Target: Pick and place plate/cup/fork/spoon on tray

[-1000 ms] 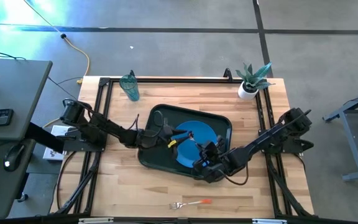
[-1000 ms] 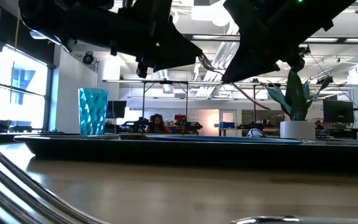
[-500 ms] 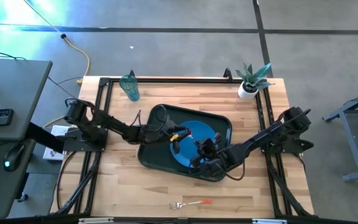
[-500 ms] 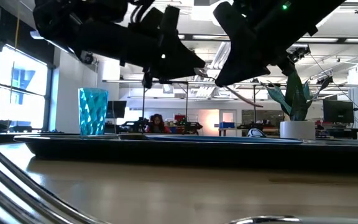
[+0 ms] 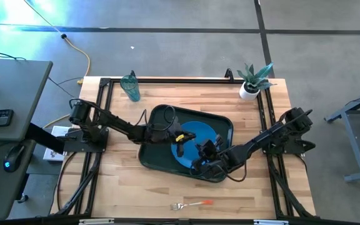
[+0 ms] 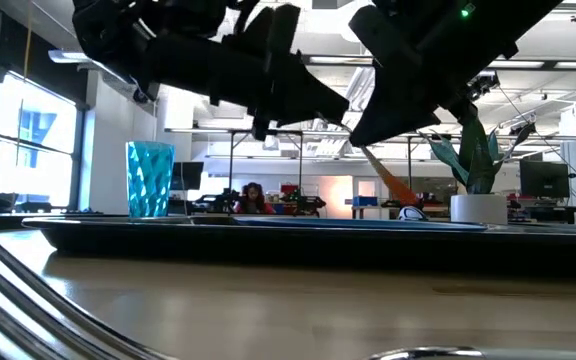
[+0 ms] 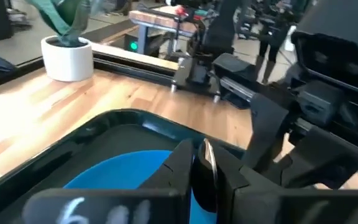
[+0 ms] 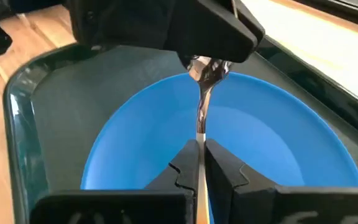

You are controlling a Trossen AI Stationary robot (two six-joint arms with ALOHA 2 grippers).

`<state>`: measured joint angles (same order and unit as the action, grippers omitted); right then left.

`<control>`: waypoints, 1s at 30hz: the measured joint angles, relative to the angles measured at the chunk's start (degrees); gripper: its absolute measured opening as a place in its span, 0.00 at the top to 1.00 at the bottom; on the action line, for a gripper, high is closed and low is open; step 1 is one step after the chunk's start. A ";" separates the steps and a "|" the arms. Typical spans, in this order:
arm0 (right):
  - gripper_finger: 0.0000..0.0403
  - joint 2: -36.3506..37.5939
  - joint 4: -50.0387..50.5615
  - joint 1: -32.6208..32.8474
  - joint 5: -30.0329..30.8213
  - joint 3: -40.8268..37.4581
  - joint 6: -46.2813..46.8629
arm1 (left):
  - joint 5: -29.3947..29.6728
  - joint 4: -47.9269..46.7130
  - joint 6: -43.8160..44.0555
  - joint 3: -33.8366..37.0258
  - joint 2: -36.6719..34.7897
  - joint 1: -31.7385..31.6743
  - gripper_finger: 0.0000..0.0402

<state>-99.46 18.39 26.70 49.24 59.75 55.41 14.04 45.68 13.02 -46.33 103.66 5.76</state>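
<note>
On the table (image 5: pixel 242 181), the tray (image 5: pixel 152 156) is carrying the plate (image 5: pixel 202 132). Above it, the right claw (image 8: pixel 199 163) is clenching the spoon (image 8: pixel 202 106) by its handle, while the left claw (image 7: pixel 199 163) is pinching its bowl.

- A small white pot (image 5: pixel 249 91) with a green spiky plant (image 5: pixel 255 74) stands at the far right corner of the wooden table (image 5: pixel 167 187).
- A grey desk (image 5: pixel 11 94) sits left of the table, with a computer mouse (image 5: pixel 12 155) by its near end.
- A yellow cable (image 5: pixel 80 53) trails across the concrete floor (image 5: pixel 186 44).
- A person (image 6: pixel 251 197) sits far off in the room.
</note>
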 joint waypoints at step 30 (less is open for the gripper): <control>0.76 -7.34 -11.61 -3.60 -4.98 0.17 4.07 | -46.21 -52.72 -20.50 3.85 -12.85 -30.54 0.92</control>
<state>-106.80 6.78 23.09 44.26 59.92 59.48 -32.17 -7.03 -7.48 -42.48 90.81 -24.78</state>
